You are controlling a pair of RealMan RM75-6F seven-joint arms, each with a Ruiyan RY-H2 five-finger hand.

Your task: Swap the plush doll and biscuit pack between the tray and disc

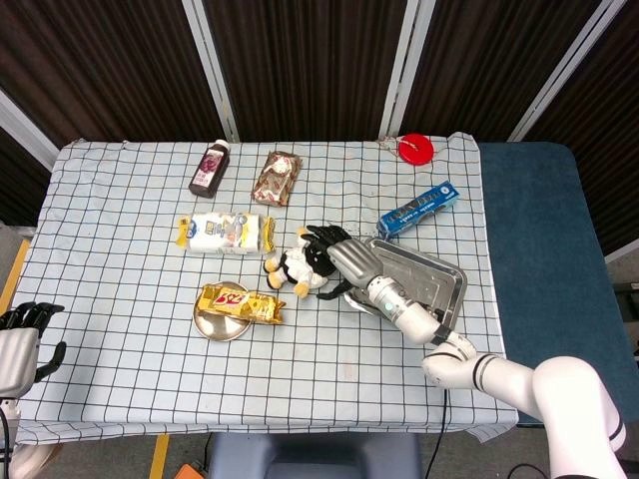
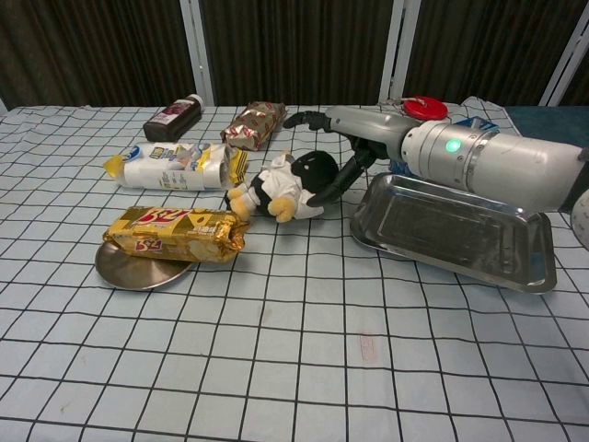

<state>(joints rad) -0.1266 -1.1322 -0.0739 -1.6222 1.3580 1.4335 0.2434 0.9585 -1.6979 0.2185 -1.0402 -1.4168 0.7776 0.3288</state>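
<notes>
Right hand [image 2: 336, 152] is spread wide over the plush doll [image 2: 281, 189], dark fingers [image 1: 324, 238] fanned out above it. The doll lies on the checked cloth [image 2: 304, 368] under and just ahead of the fingertips; can't tell if any finger touches it, but none is wrapped around it. In the head view the same hand [image 1: 344, 257] reaches left off the tray [image 1: 434, 277], palm over the doll [image 1: 292, 269]. The tray [image 2: 460, 235] sits under the right forearm, behind the hand, nothing in it.

Biscuit pack [image 2: 175, 232] lies across the disc [image 2: 138, 269], beyond the fingertips on the far side of the doll and close to it; in the head view the pack [image 1: 238, 302] overhangs the disc [image 1: 218, 324] toward the doll.

Left hand [image 1: 22, 339] is at the table's near left edge, well apart from everything; it is half open, fingers straight and thumb apart, and it holds nothing.

Beyond the right hand's fingertips: a white wipes pack [image 1: 226, 234], a brown snack bag [image 1: 278, 177] and a dark bottle [image 1: 209, 168]. A blue box [image 1: 418, 210] lies just behind the tray, with a red lid [image 1: 415, 149] farther back.
</notes>
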